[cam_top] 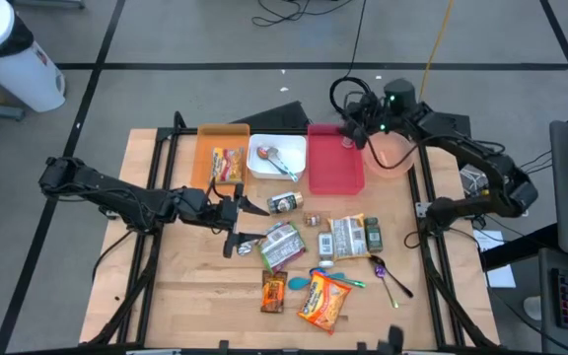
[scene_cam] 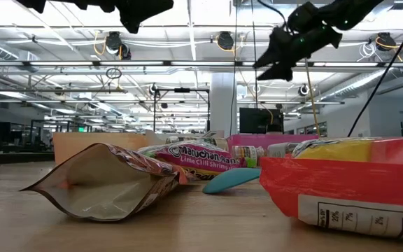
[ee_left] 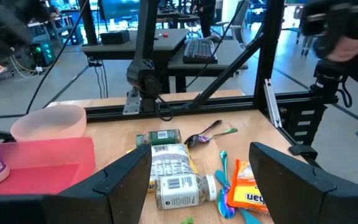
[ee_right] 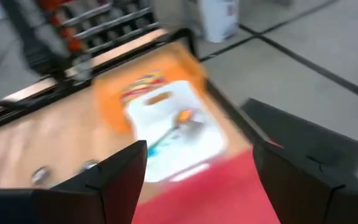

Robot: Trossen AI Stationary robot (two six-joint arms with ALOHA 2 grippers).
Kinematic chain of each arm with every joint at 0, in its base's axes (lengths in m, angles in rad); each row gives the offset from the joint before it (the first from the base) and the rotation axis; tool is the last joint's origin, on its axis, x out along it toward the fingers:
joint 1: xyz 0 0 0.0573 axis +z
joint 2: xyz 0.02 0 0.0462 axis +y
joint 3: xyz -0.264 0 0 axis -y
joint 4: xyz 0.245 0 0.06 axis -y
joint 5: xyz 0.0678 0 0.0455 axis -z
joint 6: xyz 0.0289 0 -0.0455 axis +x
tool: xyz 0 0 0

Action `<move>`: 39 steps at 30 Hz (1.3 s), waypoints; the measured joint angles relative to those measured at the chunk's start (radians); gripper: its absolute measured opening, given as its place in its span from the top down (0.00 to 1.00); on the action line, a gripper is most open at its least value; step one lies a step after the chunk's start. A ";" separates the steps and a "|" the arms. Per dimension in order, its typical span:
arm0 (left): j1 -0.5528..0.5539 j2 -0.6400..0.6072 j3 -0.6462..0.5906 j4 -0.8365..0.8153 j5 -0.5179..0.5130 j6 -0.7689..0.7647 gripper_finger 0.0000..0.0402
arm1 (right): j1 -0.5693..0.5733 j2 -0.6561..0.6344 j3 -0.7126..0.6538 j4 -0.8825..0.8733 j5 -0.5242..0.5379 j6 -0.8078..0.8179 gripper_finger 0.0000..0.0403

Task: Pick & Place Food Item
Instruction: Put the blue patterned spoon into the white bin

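Several food packets lie flat on the wooden table: a green-and-white one [cam_top: 282, 245], a pale one [cam_top: 348, 237], a brown one [cam_top: 274, 292] and an orange one [cam_top: 323, 301]. A small can [cam_top: 284, 203] stands beside them. My left gripper [cam_top: 240, 222] [ee_left: 204, 186] hovers open above the table just left of the packets, pointing level toward the right edge, nothing between its fingers. My right gripper [cam_top: 358, 123] [ee_right: 201, 180] is open and raised high over the far end of the red tray [cam_top: 335, 163], holding nothing.
Along the far edge stand an orange tray [cam_top: 205, 148] with a snack packet, a white tray [cam_top: 260, 170] with a spoon, the red tray with a small bottle [cam_top: 346, 141], and a pink bowl [cam_top: 394, 158]. Spoons [cam_top: 388, 274] lie near the packets. Bare wood shows at the near left.
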 joint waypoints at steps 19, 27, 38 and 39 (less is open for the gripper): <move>-0.001 0.000 0.000 0.005 -0.054 -0.040 0.32 | 0.596 -0.001 -0.418 0.751 -0.015 -0.024 0.30; 0.000 0.000 0.000 0.024 -0.245 -0.208 0.32 | 0.746 -0.001 -0.556 1.070 0.096 -0.101 0.30; 0.000 0.000 0.000 0.022 -0.236 -0.208 0.32 | 0.792 0.000 -0.571 1.112 0.243 -0.184 0.30; 0.000 0.000 0.000 0.022 -0.236 -0.208 0.32 | 0.792 0.000 -0.571 1.112 0.243 -0.185 0.30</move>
